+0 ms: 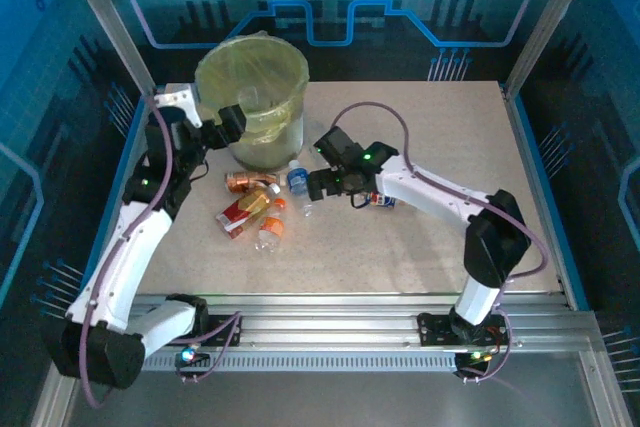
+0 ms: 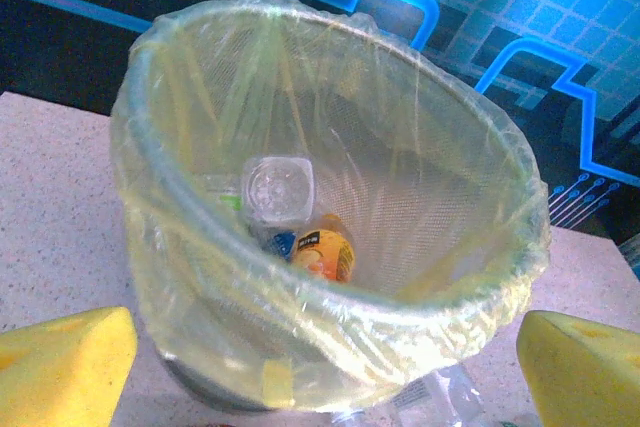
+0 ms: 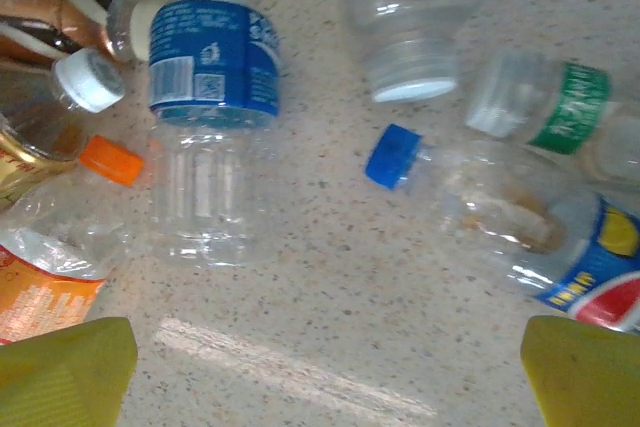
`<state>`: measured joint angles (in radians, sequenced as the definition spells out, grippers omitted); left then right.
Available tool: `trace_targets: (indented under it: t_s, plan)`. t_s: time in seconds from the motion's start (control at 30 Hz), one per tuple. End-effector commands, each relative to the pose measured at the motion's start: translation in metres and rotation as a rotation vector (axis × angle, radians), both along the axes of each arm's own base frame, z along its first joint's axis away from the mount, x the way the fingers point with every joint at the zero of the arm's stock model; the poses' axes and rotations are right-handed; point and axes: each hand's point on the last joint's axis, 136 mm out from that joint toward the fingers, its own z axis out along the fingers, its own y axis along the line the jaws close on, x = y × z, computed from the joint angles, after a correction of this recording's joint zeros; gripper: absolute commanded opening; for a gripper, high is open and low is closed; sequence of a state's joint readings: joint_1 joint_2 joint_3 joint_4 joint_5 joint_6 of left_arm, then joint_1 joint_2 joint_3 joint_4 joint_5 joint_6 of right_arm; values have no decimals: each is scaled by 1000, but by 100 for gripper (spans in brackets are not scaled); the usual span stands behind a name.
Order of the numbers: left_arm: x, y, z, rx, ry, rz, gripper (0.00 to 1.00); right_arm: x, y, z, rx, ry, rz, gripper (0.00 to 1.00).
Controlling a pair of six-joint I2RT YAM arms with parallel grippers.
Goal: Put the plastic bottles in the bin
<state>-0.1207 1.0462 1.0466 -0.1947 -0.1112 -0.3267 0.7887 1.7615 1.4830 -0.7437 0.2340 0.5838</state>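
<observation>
Top external view: the round translucent bin lined with a yellow-green plastic bag (image 1: pixel 262 137) stands toward the far left of the speckled beige tabletop (image 1: pixel 450 127). The left pincer (image 1: pixel 232 123) hangs at the bin's near rim. In the left wrist view its yellow pads (image 2: pixel 62 367) are spread wide with nothing between them. Inside the bin lie a clear square-bottomed bottle (image 2: pixel 277 192) and an orange-labelled bottle (image 2: pixel 325 252); anything beneath them is hard to make out.

The right pincer (image 1: pixel 322 187) hovers just in front of the bin, likewise released and empty, over the loose bottles. The right wrist view shows:

- a clear ribbed bottle with a blue label (image 3: pixel 210 107)
- a clear bottle with a blue cap and a red, blue and yellow label (image 3: pixel 520 232)
- a green-labelled bottle (image 3: pixel 570 117)
- a plain clear bottle (image 3: pixel 400 17)
- a crushed orange-labelled bottle (image 3: pixel 40 287)

All of them lie on their sides, close together, on the near side of the bin.

The likeliest trouble is the crowding. If the right pincer closes on one bottle, it may shove a neighbour, and these round, slick bodies would probably roll away. Thin empty walls could also buckle and squirt out of a grip taken off-centre. With the left arm at the rim, a second arm swinging in could strike it or tip the light bin. The loose bag edge could snag a pad.
</observation>
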Motion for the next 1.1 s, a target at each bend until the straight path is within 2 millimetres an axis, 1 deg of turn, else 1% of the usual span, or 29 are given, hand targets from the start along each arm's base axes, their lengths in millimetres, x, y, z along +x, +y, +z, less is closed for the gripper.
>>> trace_targets:
  t_s: [0.0,0.2,0.37,0.53,0.77,0.93,1.07]
  plan:
    - [-12,9,20,-74,-117,60,99,-4,22,-8,-6,42,44,100]
    - [-35,25,11,-77,-144,135,99,-8,54,-35,-25,93,102,100]
    - [-49,33,1,-77,-152,174,99,-3,67,-53,-38,120,103,95]
    - [-52,38,-7,-57,-135,197,99,8,72,-64,-76,115,97,92]
    - [-49,37,-15,-50,-111,196,99,21,68,-83,-125,130,70,83]
    - [-48,37,-16,-47,-112,194,99,25,67,-93,-130,145,75,81]
    - [-46,37,-17,-47,-108,195,99,25,70,-104,-131,160,90,78]
